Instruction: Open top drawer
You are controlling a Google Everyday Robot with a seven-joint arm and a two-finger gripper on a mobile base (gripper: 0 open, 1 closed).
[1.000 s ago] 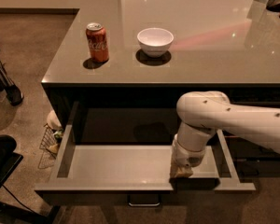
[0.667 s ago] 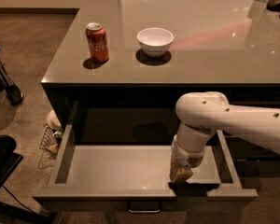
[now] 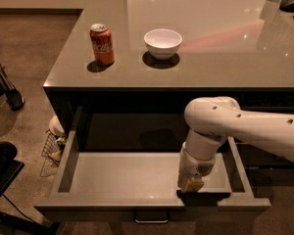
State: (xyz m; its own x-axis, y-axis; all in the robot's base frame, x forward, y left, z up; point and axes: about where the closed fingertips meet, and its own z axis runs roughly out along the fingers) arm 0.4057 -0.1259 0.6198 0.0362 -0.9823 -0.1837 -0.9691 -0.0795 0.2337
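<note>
Bench (image 3: 225,67) carries can (image 3: 102,44) and bowl (image 3: 162,43); top drawer (image 3: 117,175) stands open, end effector (image 3: 191,185) at its five o'clock, grip impossible to tell.

1. One view only: set high in front of the counter (image 3: 220,43), facing steeply down and forward across it.
2. Close range: the open top drawer (image 3: 122,173) reaches the bottom edge.
3. The arm (image 3: 255,129) enters from the right edge; the gripper (image 3: 191,184) is low centre-right, inside the drawer's front wall.
</note>
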